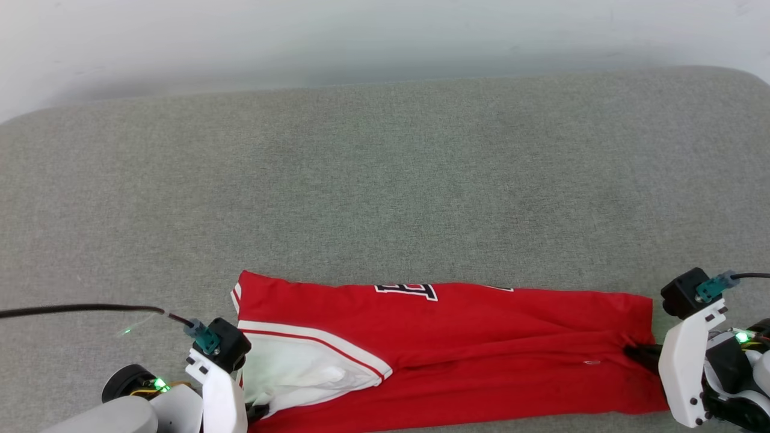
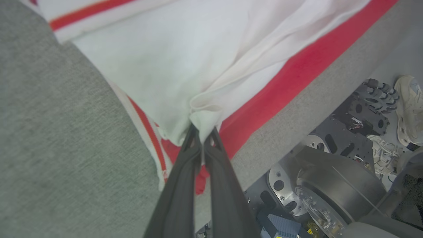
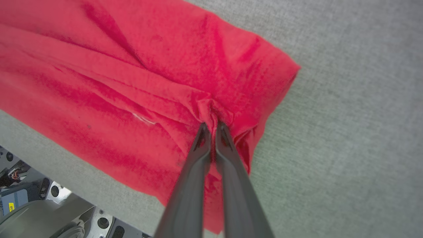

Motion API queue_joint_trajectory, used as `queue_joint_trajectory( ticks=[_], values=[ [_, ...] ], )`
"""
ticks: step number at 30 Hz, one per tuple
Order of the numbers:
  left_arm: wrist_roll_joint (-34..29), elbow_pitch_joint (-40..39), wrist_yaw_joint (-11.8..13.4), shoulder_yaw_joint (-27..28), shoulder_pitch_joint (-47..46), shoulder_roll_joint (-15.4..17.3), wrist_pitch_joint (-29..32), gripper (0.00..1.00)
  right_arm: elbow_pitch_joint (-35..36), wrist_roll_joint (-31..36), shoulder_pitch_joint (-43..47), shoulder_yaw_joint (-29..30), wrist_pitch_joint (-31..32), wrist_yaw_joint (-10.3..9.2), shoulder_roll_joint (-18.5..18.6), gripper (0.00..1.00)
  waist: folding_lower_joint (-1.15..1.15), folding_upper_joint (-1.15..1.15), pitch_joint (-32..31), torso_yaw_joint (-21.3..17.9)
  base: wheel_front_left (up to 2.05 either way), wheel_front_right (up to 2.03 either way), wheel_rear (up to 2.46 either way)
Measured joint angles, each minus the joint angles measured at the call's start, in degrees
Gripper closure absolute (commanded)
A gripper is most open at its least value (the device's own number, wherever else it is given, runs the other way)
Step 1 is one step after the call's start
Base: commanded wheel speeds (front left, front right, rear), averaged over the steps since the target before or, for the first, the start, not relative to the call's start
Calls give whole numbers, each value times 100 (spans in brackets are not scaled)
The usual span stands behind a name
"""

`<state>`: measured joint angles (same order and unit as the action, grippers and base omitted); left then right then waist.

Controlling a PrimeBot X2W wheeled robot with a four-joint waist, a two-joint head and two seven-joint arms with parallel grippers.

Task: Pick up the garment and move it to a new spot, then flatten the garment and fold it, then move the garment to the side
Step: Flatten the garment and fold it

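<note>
The garment (image 1: 457, 343), a red jersey with a white sleeve, lies folded into a long band along the near edge of the grey table (image 1: 385, 180). Part of its black lettering shows at its far edge. My left gripper (image 2: 202, 129) is shut on a pinch of the white sleeve (image 2: 185, 66) at the garment's left end, and it shows low in the head view as the left gripper (image 1: 255, 412). At the right end my right gripper (image 3: 211, 125) is shut on a bunch of the garment's red cloth (image 3: 132, 99); the head view shows that right gripper (image 1: 634, 352) at the cloth's edge.
The grey cloth-covered table stretches far and wide beyond the garment, with a pale wall (image 1: 385, 36) behind it. A black cable (image 1: 84, 310) runs to my left wrist. Below the table's near edge the robot's base (image 2: 330, 185) and a person's pale shoes (image 2: 409, 109) show.
</note>
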<state>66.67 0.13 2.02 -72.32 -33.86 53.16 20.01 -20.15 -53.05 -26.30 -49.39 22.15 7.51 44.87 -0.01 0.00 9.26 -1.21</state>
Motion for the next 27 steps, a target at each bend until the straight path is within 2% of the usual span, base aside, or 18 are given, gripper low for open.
queue_joint_trajectory(
  ticks=[1, 2, 3, 4, 5, 8, 12, 19, 24, 27],
  values=[
    [-5, 113, -8, -1, 32, -51, -37, 100, -62, 3, -3, -3, -26, 0, -60, 100, 0, 0, 8, -8, 0, 0, 0],
    [-22, 188, -5, -3, 47, -87, -66, 53, -116, 2, -8, -1, -46, 0, -108, 100, 0, 0, 12, -12, 0, 0, 0],
    [-45, 258, -4, 0, 51, -109, -119, 0, -165, -21, -12, 14, -71, 0, -145, 80, 0, 0, 10, -14, 0, 0, 0],
    [-40, 289, -4, 12, 65, -113, -182, 0, -192, -37, -15, 15, -79, 0, -171, 62, 0, 0, 1, -20, 0, 0, 0],
    [-47, 309, 2, 32, 83, -111, -274, 0, -179, -22, -20, -4, -86, 0, -174, 0, 0, 0, -13, -27, 0, 0, 0],
    [-147, 311, 114, 140, 121, -83, -642, 0, -75, 37, -42, 73, -313, -1, -171, 0, 0, 0, -82, -43, 0, 0, 0],
    [-261, 124, 430, 330, 286, 9, -1228, 0, 233, 118, -40, 320, -599, 0, -16, 0, 0, 0, -228, -69, 0, 0, 0],
    [-509, -167, 1329, 783, 517, 111, -2377, 0, 513, -36, 219, 1251, -1018, 0, 122, 0, 1, 0, -411, -62, 0, 0, 0],
    [-661, -170, 2039, 1156, 750, -16, -3229, 0, 259, -183, 558, 1981, -1211, -1, 53, 0, 0, 0, -407, -9, 0, 0, 0],
    [-820, -138, 2406, 1441, 923, -156, -3442, 0, 56, -289, 737, 2288, -1148, -1, -69, 0, 1, 0, -357, 1, 0, 0, 0]
  ],
)
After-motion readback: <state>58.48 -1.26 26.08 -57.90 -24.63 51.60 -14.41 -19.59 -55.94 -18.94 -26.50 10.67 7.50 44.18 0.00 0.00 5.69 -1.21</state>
